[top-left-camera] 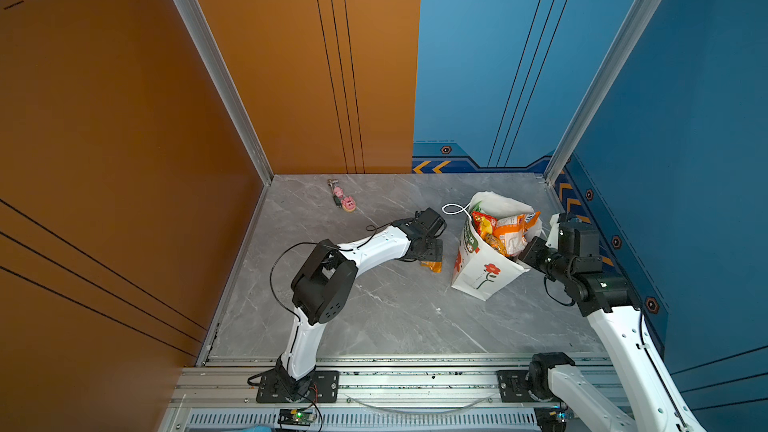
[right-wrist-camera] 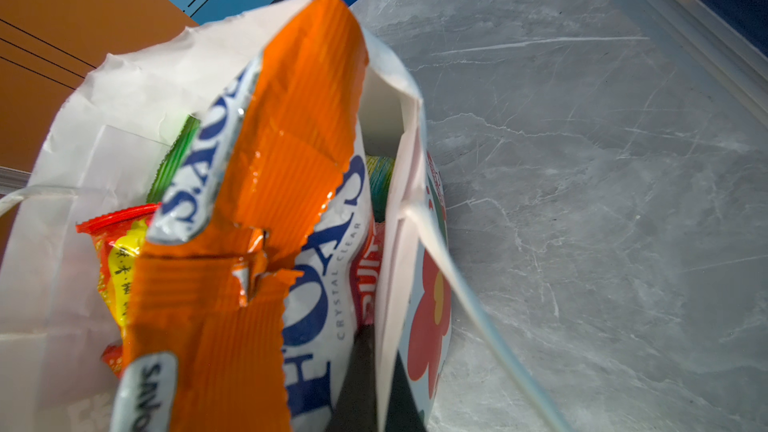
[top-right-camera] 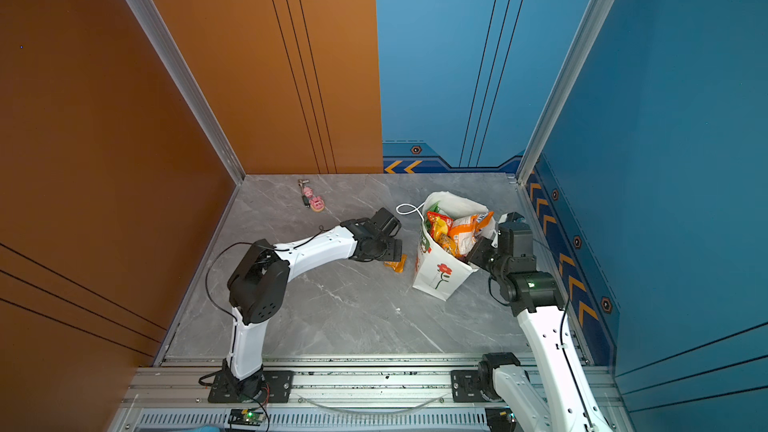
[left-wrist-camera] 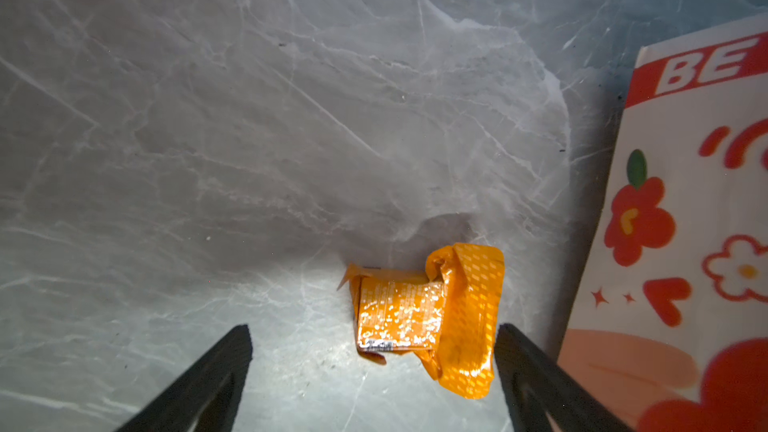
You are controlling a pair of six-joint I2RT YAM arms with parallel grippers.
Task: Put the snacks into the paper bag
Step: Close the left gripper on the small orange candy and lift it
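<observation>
"BE" on paper bag (left-wrist-camera: 685, 139); "CRYSTAL CLEAR" on orange snack bag (right-wrist-camera: 299, 118).

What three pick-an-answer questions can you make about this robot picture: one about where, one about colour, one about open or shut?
1. Where is the small orange packet?
A. On the table beside the paper bag.
B. Inside the bag.
C. Hanging in the air.
2. What colour are the pig charms?
A. Blue.
B. Pink.
C. Green.
3. How is the left hand?
A. Shut on the packet.
B. Holding the bag.
C. Open.
Answers: A, it lies on the table next to the bag; B, both pigs are pink; C, its fingers stand wide apart.
</observation>
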